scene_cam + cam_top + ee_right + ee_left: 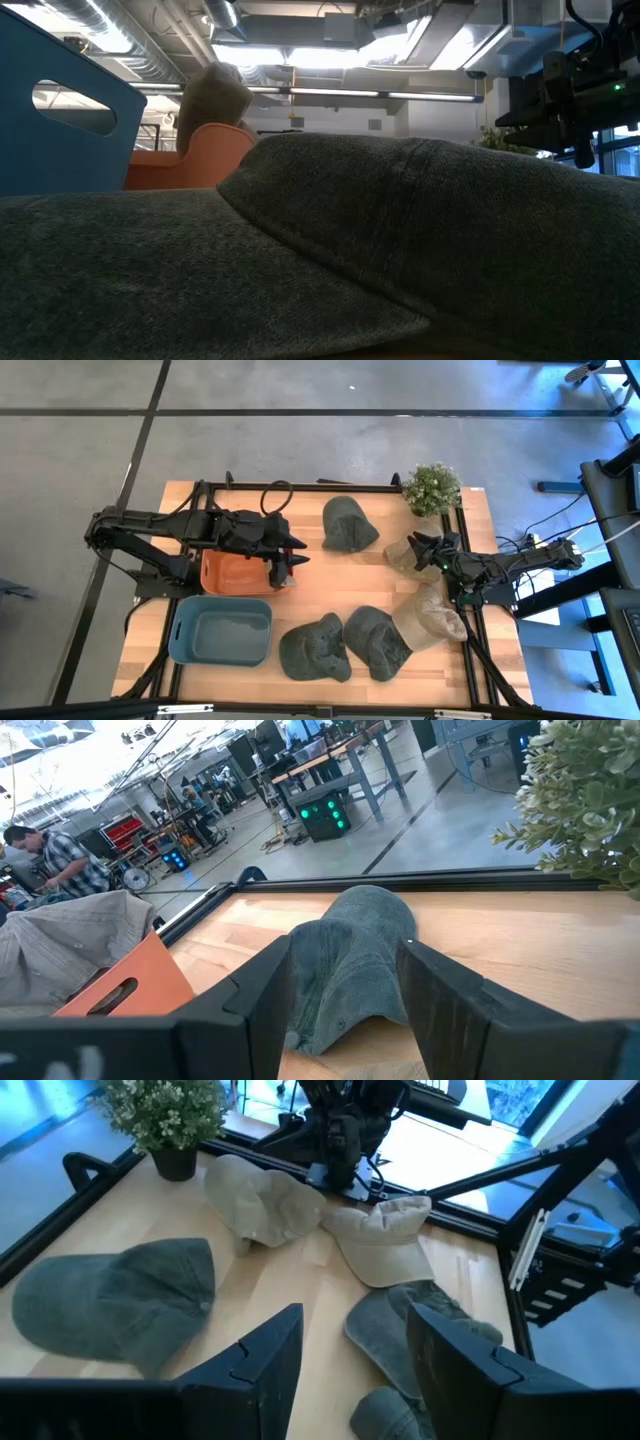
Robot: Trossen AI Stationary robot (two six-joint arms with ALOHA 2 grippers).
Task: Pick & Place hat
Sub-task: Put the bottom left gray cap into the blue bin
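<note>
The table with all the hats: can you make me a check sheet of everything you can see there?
Surface: wooden table, bare between things.
Job's things: three green hats, two tan hats on the table; one tan hat in the orange bin; blue bin empty.
Clutter: potted plant at a corner.
Grippers: left gripper open beside the orange bin; right gripper open over a tan hat.
Cables: black loop on the left arm.
Surroundings: person at a workbench.

A small potted plant [433, 489] stands at the far right corner of the wooden surface [330, 570], a black cable loop [277, 496] sticks up from the left arm, and a person [52, 860] shows in the room beyond.
</note>
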